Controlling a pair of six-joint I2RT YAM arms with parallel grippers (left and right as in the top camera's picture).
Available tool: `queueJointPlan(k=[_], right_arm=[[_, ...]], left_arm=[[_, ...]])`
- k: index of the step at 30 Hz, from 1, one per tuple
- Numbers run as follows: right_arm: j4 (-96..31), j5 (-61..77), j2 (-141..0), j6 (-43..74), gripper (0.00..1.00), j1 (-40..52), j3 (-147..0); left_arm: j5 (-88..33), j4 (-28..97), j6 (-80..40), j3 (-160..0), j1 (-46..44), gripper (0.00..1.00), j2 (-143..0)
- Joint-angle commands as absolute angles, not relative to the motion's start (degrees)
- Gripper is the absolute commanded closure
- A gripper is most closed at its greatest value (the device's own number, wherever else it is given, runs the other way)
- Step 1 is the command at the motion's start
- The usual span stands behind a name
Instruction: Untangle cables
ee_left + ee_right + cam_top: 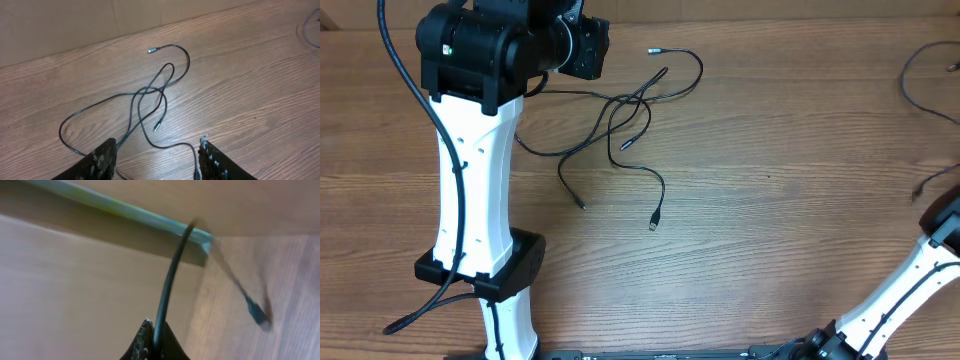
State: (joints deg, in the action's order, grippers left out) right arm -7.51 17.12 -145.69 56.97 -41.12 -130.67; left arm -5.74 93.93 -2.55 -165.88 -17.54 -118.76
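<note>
ahead of the left hand [157,142], cables [145,97] lie tangled

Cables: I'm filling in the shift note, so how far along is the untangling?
Done: one cable is out at the right side, apart from the rest. In hand: the right gripper is shut on it, while the left gripper hovers open over the tangle. Left: the cables there cross and loop over each other, so most of the job remains.

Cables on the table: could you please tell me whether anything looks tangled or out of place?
The cables cross in a loose tangle, and another strand is pinched in the shut right gripper.
</note>
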Motion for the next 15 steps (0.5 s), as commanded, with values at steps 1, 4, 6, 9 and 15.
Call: queueJointPlan(k=[1,4,6,9,15], right_arm=[[-9.2,16.6,-151.0,55.2,0.96,-40.4,-130.1],[-10.7,16.8,-153.7,53.5,0.96,-40.0,-130.1],[-13.1,16.7,-154.4,53.2,0.55,-39.9,-130.1],[-14.4,19.2,-154.4,50.8,0.00,-39.8,-130.2],[-9.0,37.1,-149.2,51.3,0.00,-40.0,-135.9]], left_arm=[[-6.0,93.9,-1.4,-166.6,-17.7,0.48,-117.6],[-6.0,93.8,-1.9,-166.6,-17.7,0.50,-117.6],[-6.0,94.0,-1.9,-166.6,-17.7,0.51,-117.6],[-7.2,94.1,-1.9,-166.6,-17.7,0.51,-117.6],[-7.5,94.3,-1.9,-166.6,-17.7,0.51,-117.6]])
